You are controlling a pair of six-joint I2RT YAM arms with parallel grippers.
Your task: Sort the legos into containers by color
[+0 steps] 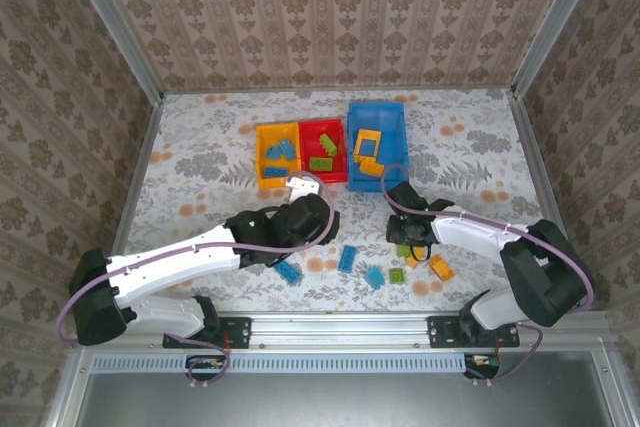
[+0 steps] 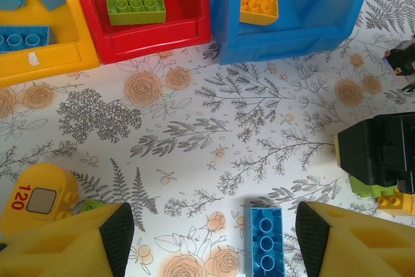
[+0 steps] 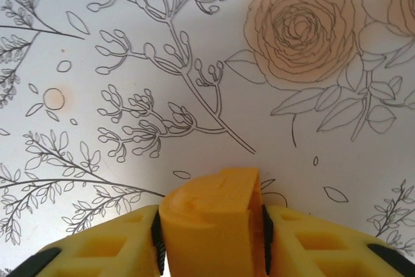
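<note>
Starting from the largest item, the floral table cover (image 1: 200,147) lies under both arms. The blue bin (image 1: 398,117) sits ahead and to the right of the left gripper (image 2: 214,228) and well ahead of the right gripper (image 1: 410,239). An orange studded piece (image 2: 258,6) lies inside it. The red bin (image 2: 149,43), just beside the blue one, is ahead and slightly left of the left gripper and holds a light green brick (image 2: 135,8). The yellow-orange bin (image 2: 71,56) is further left, against the red bin, with blue bricks (image 2: 23,37) in it.

Left gripper: fingers spread wide, gripping nothing. A blue brick (image 2: 267,246) lies on the cover between them, nearer the right finger. A rounded yellow piece marked 120 (image 2: 37,198) sits just beyond the left finger.

Right gripper: both fingers pressed against the sides of an orange-yellow brick (image 3: 209,209), low over the cover; cannot tell whether the brick touches it.

A loose green brick (image 1: 398,275) and an orange brick (image 1: 440,267) lie behind the right gripper, toward its base.
</note>
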